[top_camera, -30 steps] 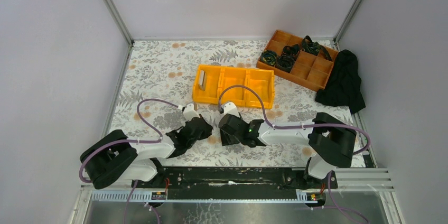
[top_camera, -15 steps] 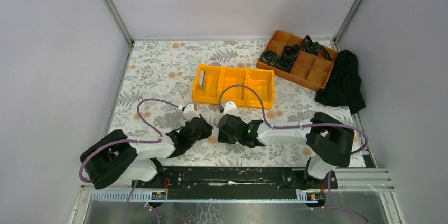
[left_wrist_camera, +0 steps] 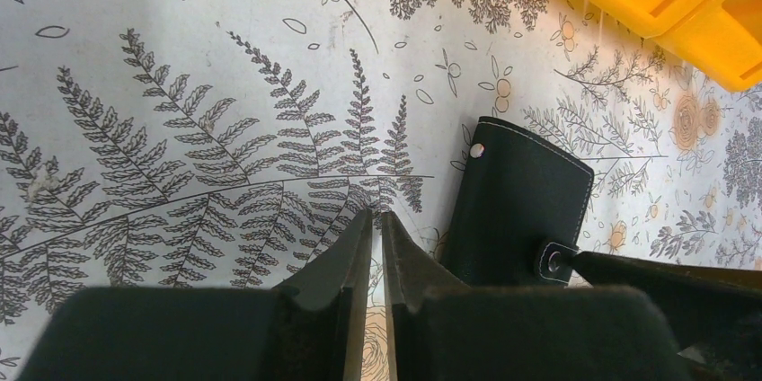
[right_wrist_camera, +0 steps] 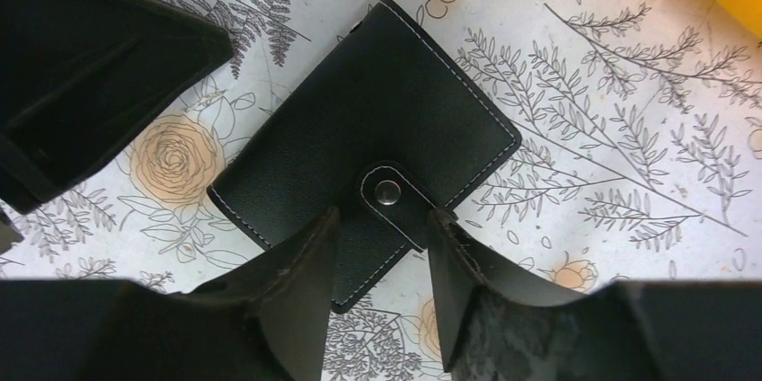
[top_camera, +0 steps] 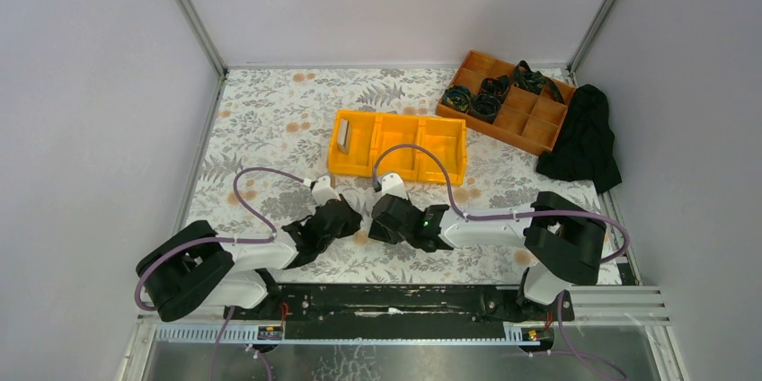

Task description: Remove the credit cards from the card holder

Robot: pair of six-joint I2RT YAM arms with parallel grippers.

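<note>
The card holder (right_wrist_camera: 359, 120) is a black folder shut by a snap strap (right_wrist_camera: 388, 190). It lies flat on the floral table and also shows in the left wrist view (left_wrist_camera: 521, 206). My right gripper (right_wrist_camera: 382, 219) is open, low over the holder, its fingers on either side of the strap. In the top view the right gripper (top_camera: 385, 219) covers the holder. My left gripper (left_wrist_camera: 377, 215) is shut and empty, just left of the holder, and also shows in the top view (top_camera: 344, 217). One pale grey card (top_camera: 343, 135) stands in the left compartment of the yellow bin (top_camera: 397, 165).
A brown divided tray (top_camera: 530, 125) with coiled dark straps stands at the back right. A black cloth (top_camera: 584, 143) lies beside it. The yellow bin's corner (left_wrist_camera: 683, 4) sits just beyond the holder. The two grippers are close together.
My right gripper has shifted slightly left and forward over the card holder. The left arm has not moved.
</note>
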